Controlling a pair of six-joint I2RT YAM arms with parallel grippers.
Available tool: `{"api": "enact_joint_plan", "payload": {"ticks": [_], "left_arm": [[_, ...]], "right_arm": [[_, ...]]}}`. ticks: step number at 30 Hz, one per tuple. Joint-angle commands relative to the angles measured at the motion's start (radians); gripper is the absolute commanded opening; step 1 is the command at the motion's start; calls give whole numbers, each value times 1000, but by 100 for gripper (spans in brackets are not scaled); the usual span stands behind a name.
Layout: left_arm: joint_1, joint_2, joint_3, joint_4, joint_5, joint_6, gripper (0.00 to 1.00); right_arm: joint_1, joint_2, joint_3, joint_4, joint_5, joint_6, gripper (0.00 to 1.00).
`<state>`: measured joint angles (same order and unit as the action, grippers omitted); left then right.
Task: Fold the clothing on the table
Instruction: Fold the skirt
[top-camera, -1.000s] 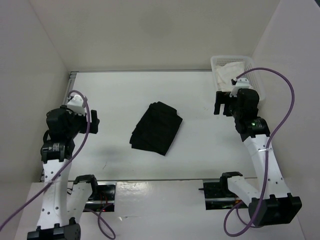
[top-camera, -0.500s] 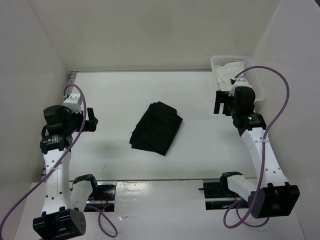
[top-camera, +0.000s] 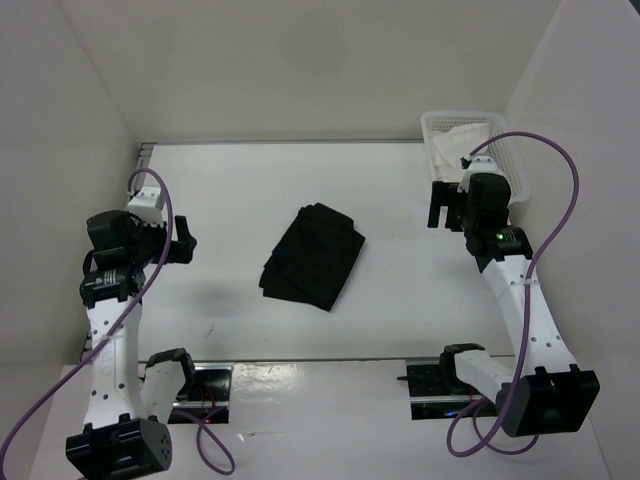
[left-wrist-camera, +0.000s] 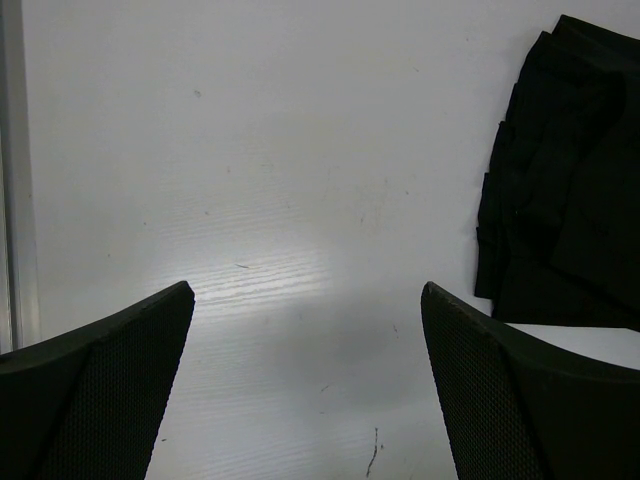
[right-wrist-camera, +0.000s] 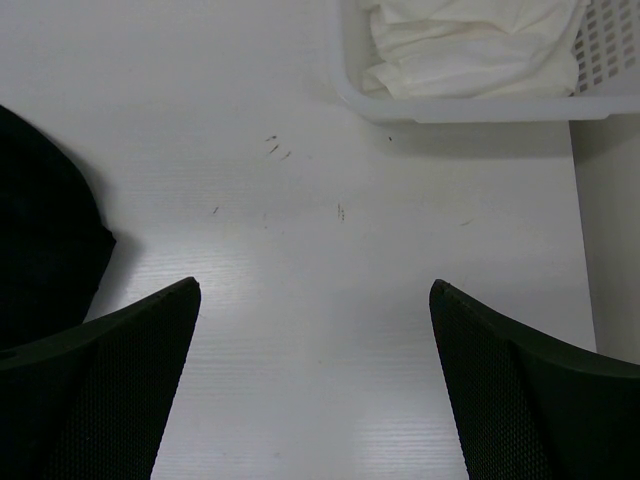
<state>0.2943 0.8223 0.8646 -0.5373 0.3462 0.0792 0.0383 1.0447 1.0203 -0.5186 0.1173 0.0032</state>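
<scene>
The black garment (top-camera: 313, 257) lies near the middle of the table (top-camera: 240, 180) as a compact, layered oblong, set at a slant, with its edges stacked fairly evenly; judging from that shape, the folding itself looks done or very nearly so, and the step in hand seems to be the arms standing off from the finished bundle.

The left gripper (top-camera: 185, 241) hangs over bare tabletop well to the left of the garment, jaws spread wide and holding nothing; in its wrist view the garment (left-wrist-camera: 570, 180) sits off at the upper right, apart from both fingers. The right gripper (top-camera: 437, 206) is likewise wide and empty, to the right of the garment and near the white basket (top-camera: 432, 125) in the far right corner; its wrist view shows the garment (right-wrist-camera: 40, 230) at the left edge and the basket rim (right-wrist-camera: 480, 108) ahead, with white cloth (right-wrist-camera: 470, 45) heaped inside.

If anything is left to do, it is probably small (a squaring of a loose edge, though none shows plainly); that would call for one arm to reach inward across open table and close on the top layer alone, without dragging the bundle. Whether the white cloth belongs to the task cannot be told.
</scene>
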Motion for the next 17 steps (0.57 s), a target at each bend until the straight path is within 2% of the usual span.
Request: {"api": "enact_joint_plan", "payload": {"ticks": [1, 17], "left_arm": [[6, -12, 31, 17, 25, 14, 100], [6, -12, 31, 8, 43, 24, 100]], "right_arm": [[-8, -18, 9, 32, 8, 3, 99], [-8, 9, 21, 9, -20, -6, 99]]}}
